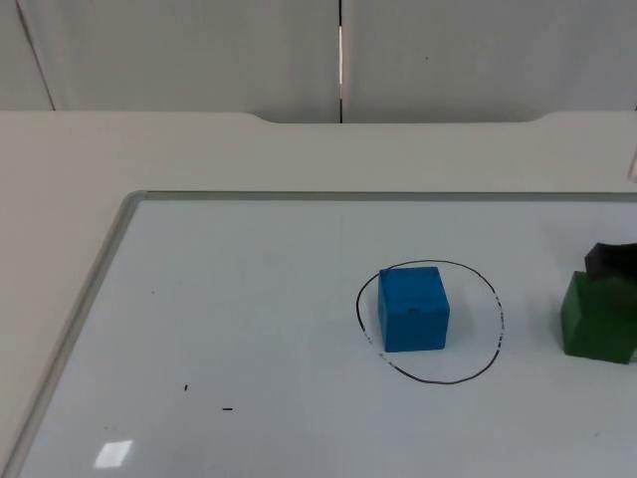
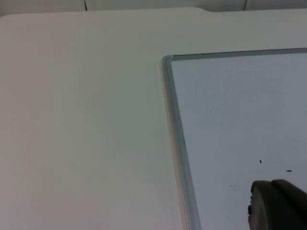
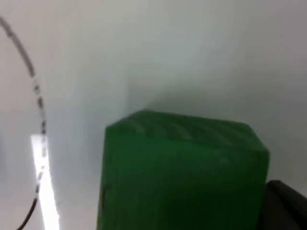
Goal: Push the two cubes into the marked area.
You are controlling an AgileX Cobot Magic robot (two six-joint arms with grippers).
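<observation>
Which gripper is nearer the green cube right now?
Right. The right gripper sits close beside the green cube, at the whiteboard's right side. The left gripper waits over the whiteboard's far left part, well away from it.

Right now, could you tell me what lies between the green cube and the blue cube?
In the top view, only bare whiteboard and the right side of the drawn circle separate the green cube from the blue cube.
</observation>
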